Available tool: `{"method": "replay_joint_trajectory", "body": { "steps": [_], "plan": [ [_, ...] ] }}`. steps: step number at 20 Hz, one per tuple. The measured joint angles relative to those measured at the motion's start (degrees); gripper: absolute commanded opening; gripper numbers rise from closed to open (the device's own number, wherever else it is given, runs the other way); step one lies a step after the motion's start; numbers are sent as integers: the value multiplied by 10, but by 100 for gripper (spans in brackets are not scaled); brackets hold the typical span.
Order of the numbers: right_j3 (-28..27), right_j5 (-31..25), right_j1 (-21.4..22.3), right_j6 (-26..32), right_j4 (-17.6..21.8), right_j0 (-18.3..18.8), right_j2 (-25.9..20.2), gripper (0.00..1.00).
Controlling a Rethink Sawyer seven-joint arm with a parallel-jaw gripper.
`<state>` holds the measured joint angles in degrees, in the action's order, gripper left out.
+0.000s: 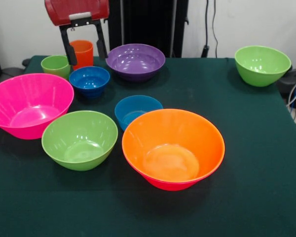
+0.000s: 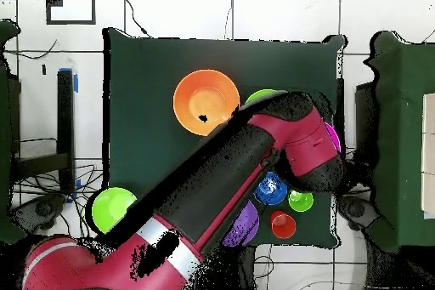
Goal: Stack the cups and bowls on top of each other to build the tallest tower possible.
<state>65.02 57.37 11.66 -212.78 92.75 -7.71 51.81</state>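
The gripper (image 1: 84, 54) is hanging at the back left of the table (image 1: 256, 163) with its fingers spread wide, higher than the orange cup (image 1: 82, 52), not clearly squeezing it. The green cup (image 1: 55, 64) is sitting just beside it. Bowls are lying scattered singly; the orange bowl (image 1: 173, 148) is nested in a pink one.

orange tumbler (image 1: 82, 52), purple bowl (image 1: 135, 61), dark green tablecloth (image 1: 246, 163)
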Motion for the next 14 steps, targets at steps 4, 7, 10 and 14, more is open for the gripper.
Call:
{"method": "replay_joint_trajectory", "body": {
  "steps": [4,7,10,14],
  "plan": [
    [-10,0,-15,0,0,0,0,100],
    [-17,0,-26,0,0,0,0,100],
    [-23,0,-37,0,0,0,0,100],
    [-25,0,-43,0,1,0,0,100]
  ]
}}
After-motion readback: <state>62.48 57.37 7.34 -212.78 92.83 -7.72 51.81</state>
